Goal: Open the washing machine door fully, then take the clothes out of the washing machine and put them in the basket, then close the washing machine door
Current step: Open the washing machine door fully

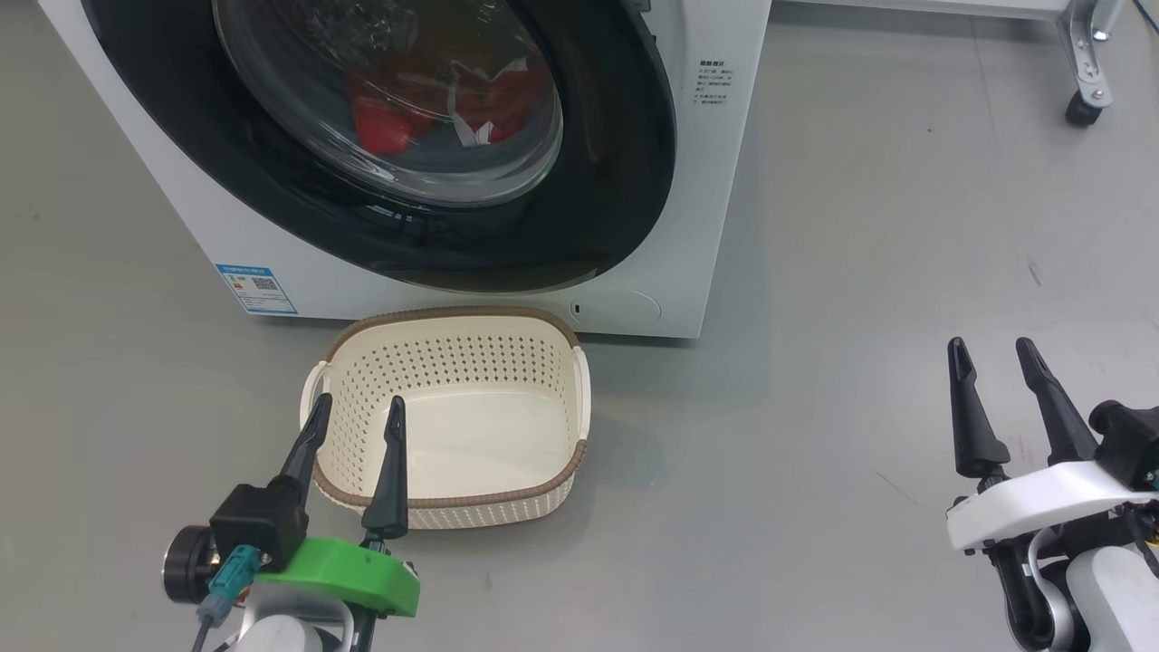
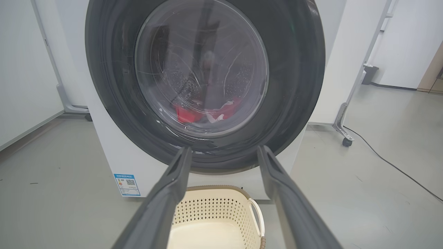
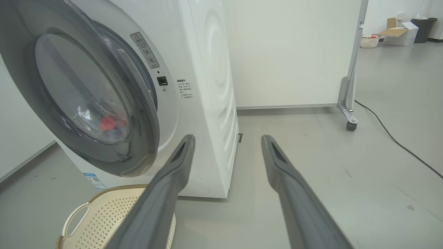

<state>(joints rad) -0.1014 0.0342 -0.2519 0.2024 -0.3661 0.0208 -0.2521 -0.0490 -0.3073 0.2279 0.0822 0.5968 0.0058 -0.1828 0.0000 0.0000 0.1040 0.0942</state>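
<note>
Grey floor (image 1: 860, 407) is shared by both arms, held low and back from the work.

- Left gripper (image 1: 359, 403): fingers spread, nothing held. The basket (image 1: 471, 362) lies immediately ahead of it, its near rim overlapped by the fingertips in the head view.
- Right gripper (image 1: 990, 346): fingers likewise parted, nothing gripped. It is held well to the side of the basket, over open floor.
- Door (image 1: 616, 163): straight beyond the left fingers and above the basket. In the right wrist view the edge nearer the right gripper is seen standing off the machine (image 1: 715, 181), with the latch socket (image 3: 162, 81) exposed. It is judged ajar, far from fully open.
- Clothes (image 1: 385, 122): red with a little white, seen through the glass, low in the drum behind the door. None has been taken out.
- The basket is set against the machine's foot under the door, presumably so that clothes need be carried only a short way down.
- The free edge is on the right gripper's side, so the pull is judged to fall to that arm.
- Whether the swinging door would clear the basket cannot be told.
</note>
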